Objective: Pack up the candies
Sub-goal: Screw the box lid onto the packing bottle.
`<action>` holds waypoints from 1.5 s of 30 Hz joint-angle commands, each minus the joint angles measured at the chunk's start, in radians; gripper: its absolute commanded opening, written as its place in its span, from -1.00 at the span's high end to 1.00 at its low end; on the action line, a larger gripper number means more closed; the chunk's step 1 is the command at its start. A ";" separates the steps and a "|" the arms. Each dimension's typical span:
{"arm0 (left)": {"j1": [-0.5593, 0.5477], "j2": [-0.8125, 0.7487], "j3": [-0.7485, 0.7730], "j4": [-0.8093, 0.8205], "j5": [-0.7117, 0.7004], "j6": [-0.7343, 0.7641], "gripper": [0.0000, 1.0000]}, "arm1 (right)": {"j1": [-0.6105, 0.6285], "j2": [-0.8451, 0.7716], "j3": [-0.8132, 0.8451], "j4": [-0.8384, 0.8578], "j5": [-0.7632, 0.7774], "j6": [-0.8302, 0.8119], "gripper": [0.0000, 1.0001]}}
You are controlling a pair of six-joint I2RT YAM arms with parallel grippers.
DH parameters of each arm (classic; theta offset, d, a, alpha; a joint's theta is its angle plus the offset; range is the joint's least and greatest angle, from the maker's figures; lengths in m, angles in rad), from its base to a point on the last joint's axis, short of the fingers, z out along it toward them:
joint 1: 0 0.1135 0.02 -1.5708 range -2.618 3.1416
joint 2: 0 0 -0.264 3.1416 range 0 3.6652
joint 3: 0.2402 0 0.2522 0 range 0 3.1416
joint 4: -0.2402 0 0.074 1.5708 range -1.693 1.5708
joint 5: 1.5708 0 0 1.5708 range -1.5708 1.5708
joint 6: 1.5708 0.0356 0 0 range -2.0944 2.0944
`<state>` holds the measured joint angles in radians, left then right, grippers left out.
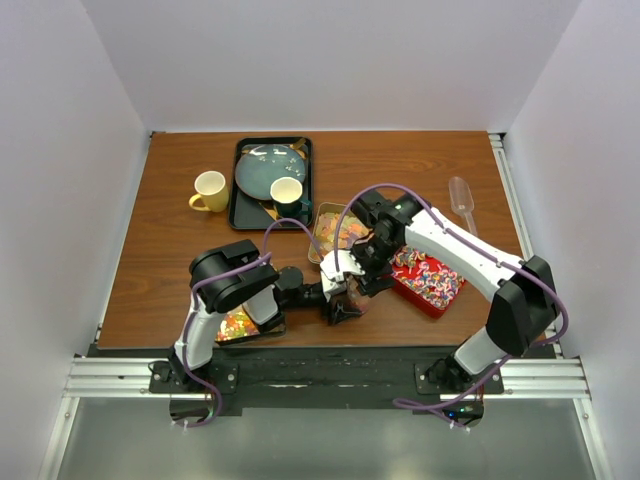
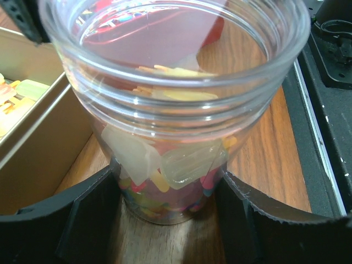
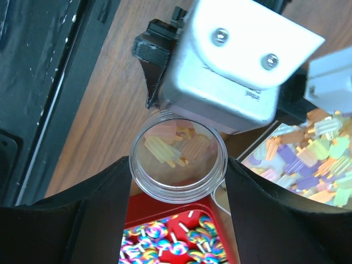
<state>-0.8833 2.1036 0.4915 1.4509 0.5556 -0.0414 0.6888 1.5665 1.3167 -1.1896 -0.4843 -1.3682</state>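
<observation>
A clear open jar (image 2: 176,104) stands on the wood table, part filled with candies: pastel ice-lolly shapes (image 3: 162,149) over small bright pieces (image 2: 159,206). My left gripper (image 2: 168,190) is shut on the jar's base; in the top view it (image 1: 342,306) reaches right. My right gripper (image 3: 179,162) points down over the jar's mouth (image 3: 179,190) with its fingers against both sides of the rim. A red tray (image 1: 428,280) of rainbow swirl candies (image 3: 176,247) lies beside the jar. A gold tray (image 1: 335,232) holds pastel candies (image 3: 313,159).
A third tray of bright candies (image 1: 238,325) lies under the left arm. A clear scoop (image 1: 462,198) lies at the far right. A yellow mug (image 1: 210,190) and a black tray (image 1: 243,205) with a blue plate and a dark cup stand at the back.
</observation>
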 commanded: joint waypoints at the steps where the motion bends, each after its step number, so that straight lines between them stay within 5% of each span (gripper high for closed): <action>1: 0.032 0.084 -0.034 0.273 0.010 0.000 1.00 | 0.006 -0.017 -0.028 0.068 0.033 0.164 -0.11; 9: 0.035 0.085 -0.031 0.272 0.006 -0.002 1.00 | 0.006 -0.065 -0.157 0.202 0.168 0.569 -0.07; 17: 0.038 0.088 -0.031 0.273 0.010 -0.009 1.00 | 0.003 -0.045 -0.073 0.145 0.259 0.822 -0.19; 20: 0.041 0.091 -0.033 0.275 0.010 -0.009 1.00 | 0.003 -0.072 -0.039 0.134 0.265 0.847 -0.50; 21: 0.041 0.091 -0.033 0.275 0.010 -0.009 1.00 | 0.003 -0.075 -0.034 0.130 0.263 0.850 -0.97; 22: 0.043 0.090 -0.033 0.275 0.013 -0.011 1.00 | 0.003 -0.079 -0.025 0.111 0.260 0.851 -0.97; 28: 0.046 0.088 -0.034 0.278 0.021 -0.012 1.00 | -0.047 -0.129 -0.004 0.117 0.190 0.720 -0.97; 38: 0.047 0.095 -0.033 0.281 0.029 -0.015 1.00 | -0.046 -0.070 0.058 0.019 -0.045 0.011 -0.97; 45: 0.047 0.093 -0.034 0.275 0.026 -0.011 1.00 | -0.020 0.020 0.095 -0.067 -0.054 -0.144 -0.97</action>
<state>-0.8658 2.1082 0.4976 1.4517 0.5583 -0.0669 0.6552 1.5620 1.3792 -1.1755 -0.4931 -1.3476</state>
